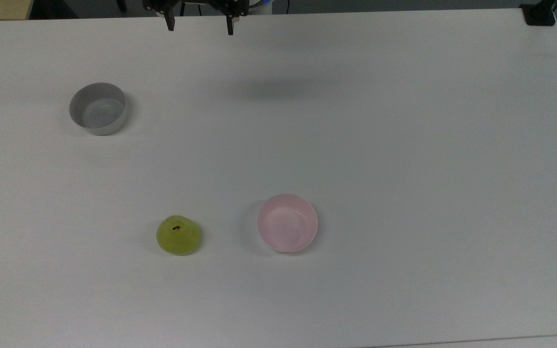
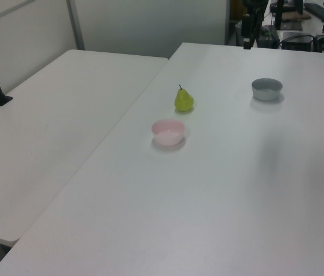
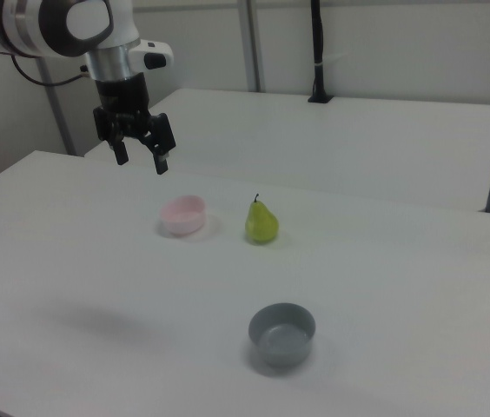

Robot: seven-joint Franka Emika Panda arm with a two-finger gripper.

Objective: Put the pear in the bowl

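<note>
Fingers of my tool (image 3: 141,161) stand apart, holding nothing, high above the tabletop (image 1: 404,145). My pear (image 1: 178,235) sits upright on the tabletop, just beside the pink bowl (image 1: 287,223) on the top view's left, not touching it. Grey bowl (image 1: 98,108) stands well apart.

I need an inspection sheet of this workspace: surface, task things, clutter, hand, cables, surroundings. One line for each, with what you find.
Surface: white table, bare apart from three things.
Task things: pear upright on the table, stem up; pink bowl empty, beside the pear, not touching.
Clutter: grey bowl, empty, apart from both.
Hand: the hand open, holding nothing, hanging high above the table.
Cables: dark cable trailing behind the arm.
Surroundings: second white table alongside; black post on it; pale wall panels behind.
</note>
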